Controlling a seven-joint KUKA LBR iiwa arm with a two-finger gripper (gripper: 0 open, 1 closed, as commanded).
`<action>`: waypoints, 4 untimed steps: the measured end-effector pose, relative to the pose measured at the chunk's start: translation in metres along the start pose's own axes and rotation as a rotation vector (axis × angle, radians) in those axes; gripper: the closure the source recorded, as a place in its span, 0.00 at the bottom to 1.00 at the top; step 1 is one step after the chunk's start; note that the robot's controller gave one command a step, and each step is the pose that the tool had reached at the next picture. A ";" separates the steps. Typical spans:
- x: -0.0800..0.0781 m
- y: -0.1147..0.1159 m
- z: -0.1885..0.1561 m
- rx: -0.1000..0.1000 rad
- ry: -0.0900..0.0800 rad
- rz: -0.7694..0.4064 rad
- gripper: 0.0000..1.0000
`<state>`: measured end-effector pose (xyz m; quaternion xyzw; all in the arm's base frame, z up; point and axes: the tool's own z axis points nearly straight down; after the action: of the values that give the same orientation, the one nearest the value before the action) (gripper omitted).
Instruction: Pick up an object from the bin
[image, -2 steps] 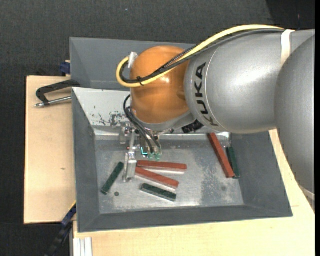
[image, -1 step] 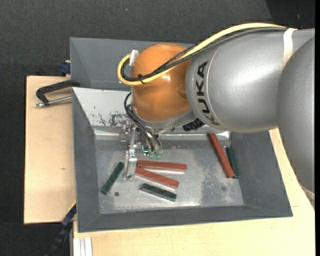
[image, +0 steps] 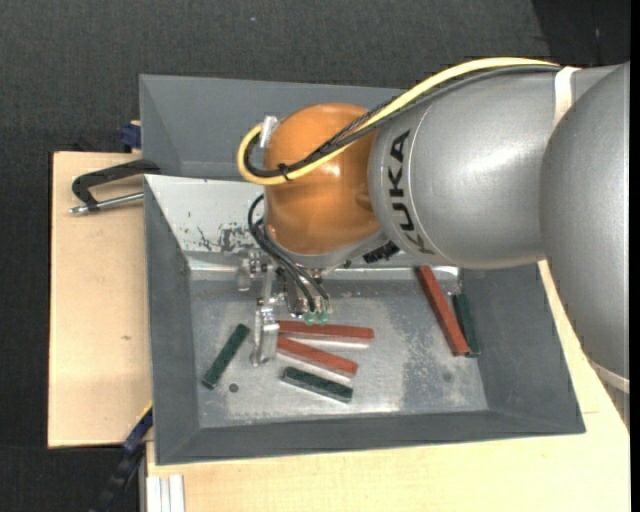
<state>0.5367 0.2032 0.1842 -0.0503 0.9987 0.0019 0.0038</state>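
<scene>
My gripper (image: 264, 345) hangs below the orange dome, low over the bin floor left of centre. Just right of it lie two red bars, the upper one (image: 330, 331) with its left end close to the gripper, the lower one (image: 318, 357) slanting a little beneath it. A dark green bar (image: 225, 356) lies tilted to the gripper's left. Another dark green bar (image: 317, 384) rests in front of the red ones. Nothing can be seen held in the gripper.
Against the bin's right wall a red bar (image: 441, 310) and a dark green bar (image: 467, 324) lean side by side. The arm and its dome cover the back middle of the bin.
</scene>
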 end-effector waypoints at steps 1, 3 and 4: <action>-0.007 -0.009 0.060 0.001 0.002 -0.267 0.00; -0.057 0.015 0.110 -0.002 -0.006 -0.726 1.00; -0.054 0.014 0.113 -0.002 0.002 -0.726 0.00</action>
<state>0.5903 0.2226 0.0721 -0.4015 0.9159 0.0015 0.0030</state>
